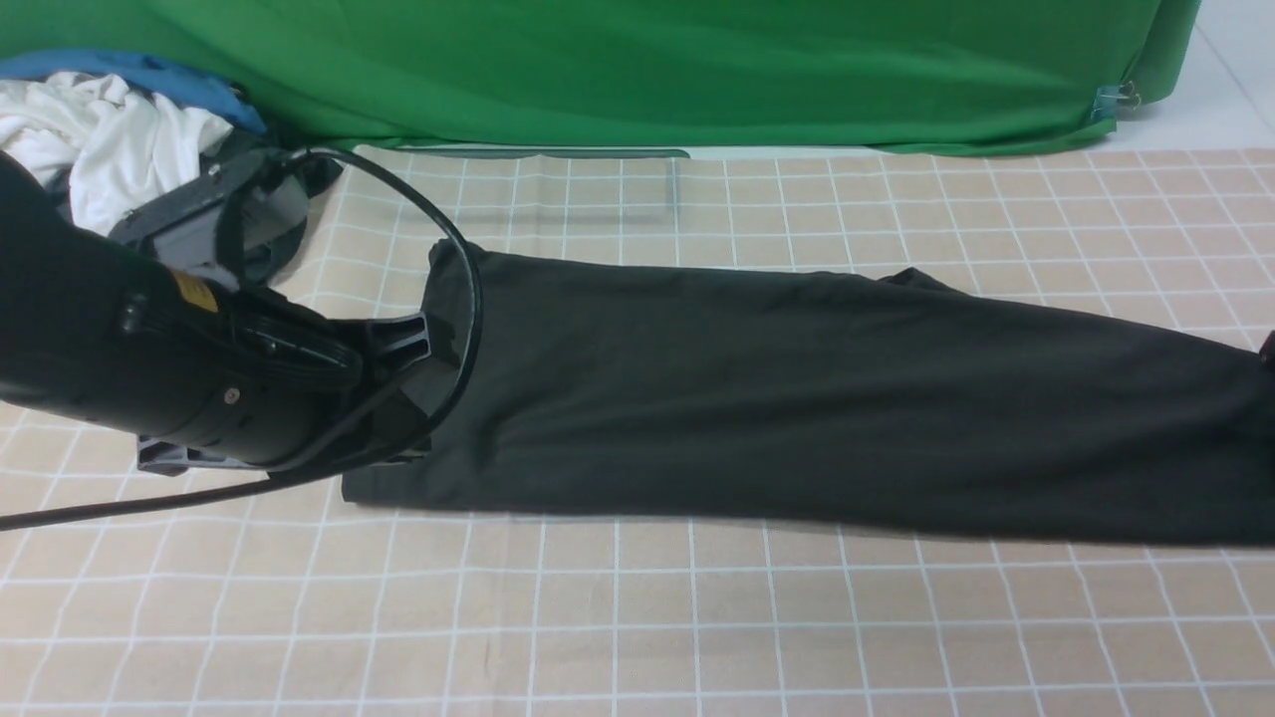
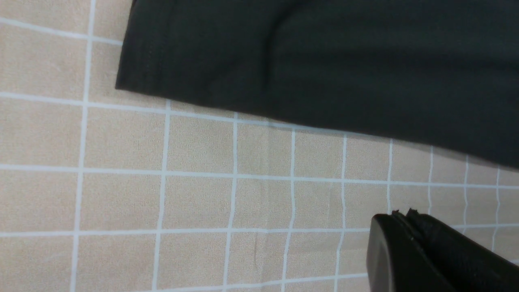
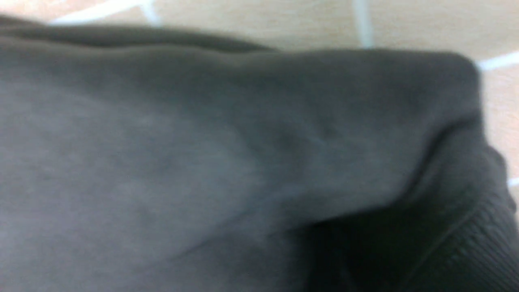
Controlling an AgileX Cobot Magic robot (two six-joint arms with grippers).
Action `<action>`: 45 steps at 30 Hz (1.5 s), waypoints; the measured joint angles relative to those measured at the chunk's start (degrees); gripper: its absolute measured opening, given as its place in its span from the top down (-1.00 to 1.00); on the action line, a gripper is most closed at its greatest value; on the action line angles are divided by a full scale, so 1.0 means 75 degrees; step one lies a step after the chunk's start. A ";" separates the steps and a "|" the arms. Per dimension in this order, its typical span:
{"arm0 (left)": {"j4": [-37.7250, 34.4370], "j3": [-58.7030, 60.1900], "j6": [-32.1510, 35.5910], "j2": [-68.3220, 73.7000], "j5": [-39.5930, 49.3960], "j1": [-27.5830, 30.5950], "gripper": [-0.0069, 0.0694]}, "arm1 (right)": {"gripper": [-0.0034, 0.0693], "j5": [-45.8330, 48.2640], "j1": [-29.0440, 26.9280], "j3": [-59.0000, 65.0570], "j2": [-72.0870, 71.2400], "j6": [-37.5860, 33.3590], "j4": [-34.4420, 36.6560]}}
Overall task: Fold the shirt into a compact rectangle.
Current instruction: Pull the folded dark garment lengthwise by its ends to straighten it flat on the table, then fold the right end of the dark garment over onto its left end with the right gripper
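Note:
The black shirt (image 1: 817,398) lies as a long folded strip across the checked tablecloth (image 1: 637,617), its print hidden. My left arm (image 1: 199,378) hangs over the strip's left end. In the left wrist view, my left gripper (image 2: 401,214) is shut and empty above bare cloth, a short way from the shirt's hemmed corner (image 2: 134,77). My right gripper barely shows at the strip's far right end (image 1: 1268,351). Bunched shirt fabric (image 3: 227,154) with a ribbed edge (image 3: 478,243) fills the right wrist view and covers the jaws, close to the camera.
A pile with a white garment (image 1: 100,139) and blue cloth (image 1: 149,75) sits at the back left. A green backdrop (image 1: 637,70) closes the far side. A black cable (image 1: 470,299) loops from the left arm over the shirt's left end.

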 joint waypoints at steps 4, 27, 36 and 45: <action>0.0000 0.0000 0.0007 0.0000 0.0000 0.0000 0.78 | 0.54 0.0046 0.0025 -0.0046 0.0025 -0.0170 0.0188; 0.0063 0.0012 0.0235 0.0000 0.0115 0.0000 0.78 | 0.67 0.0348 0.1264 -0.2182 -0.1856 0.0705 0.0016; 0.0057 0.0012 0.0241 0.0000 0.0113 0.0000 0.78 | 0.67 0.0341 0.4127 -0.2436 -0.2005 0.1100 0.0425; -0.0098 0.0012 0.0241 0.0000 0.0113 0.0000 0.78 | 0.67 -0.0751 0.6379 -0.2486 -0.1262 0.1929 0.1273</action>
